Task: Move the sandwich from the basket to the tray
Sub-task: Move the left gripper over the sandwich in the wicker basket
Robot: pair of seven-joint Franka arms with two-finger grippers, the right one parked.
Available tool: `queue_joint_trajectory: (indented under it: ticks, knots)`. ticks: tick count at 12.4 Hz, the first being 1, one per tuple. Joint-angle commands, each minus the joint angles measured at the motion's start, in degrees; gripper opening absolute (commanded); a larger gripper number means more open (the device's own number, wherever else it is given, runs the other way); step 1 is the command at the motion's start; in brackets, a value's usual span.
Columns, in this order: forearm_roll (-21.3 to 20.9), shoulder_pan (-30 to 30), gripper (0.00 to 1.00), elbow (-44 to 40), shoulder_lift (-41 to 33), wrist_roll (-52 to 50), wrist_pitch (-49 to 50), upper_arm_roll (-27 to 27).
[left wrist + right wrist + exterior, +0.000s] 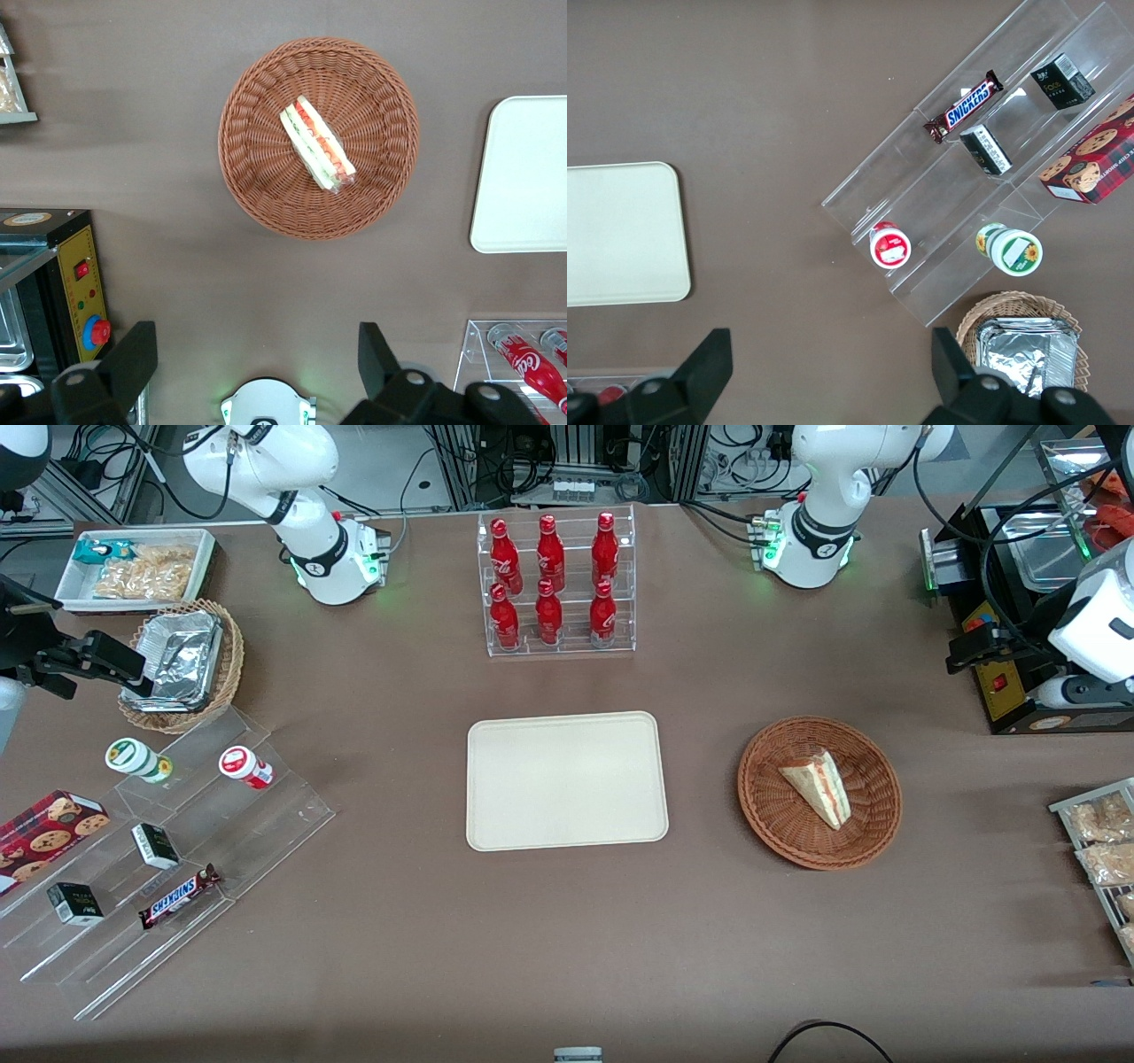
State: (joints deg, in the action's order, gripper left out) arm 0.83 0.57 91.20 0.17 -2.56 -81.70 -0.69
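The sandwich [819, 786] stands on its edge in the middle of the basket [769, 808], unheld, its cut edge with the red and green filling exposed; this leaves the bread faces available as the gripping surfaces. The basket stands on the table [567, 948] toward the working arm's end, well apart from the tray [567, 781], which sits near the table's centre and carries nothing, so the whole surface is free as a set-down area. The gripper [257, 359] hangs high above the table, nearer the arm's base than the basket, with its fingers [133, 354] spread wide and nothing between them. Judgement: the transfer has not begun; the spread jaws suit a descent over the wedge, and they will likely need aligning across its narrow thickness. A rack of red bottles [554, 584] stands at the table's edge nearest the arm bases, clear of the likely path from basket to tray.
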Motion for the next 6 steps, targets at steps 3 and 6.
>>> queue_joint_trajectory:
  ticks: [3,6]
  knots:
    - [-0.13,0.31,1.0,1.77,0.79,0.63,-0.92,-0.98]
    - [-0.13,1.36,1.0,8.96,1.24,0.46,-7.83,-1.15]
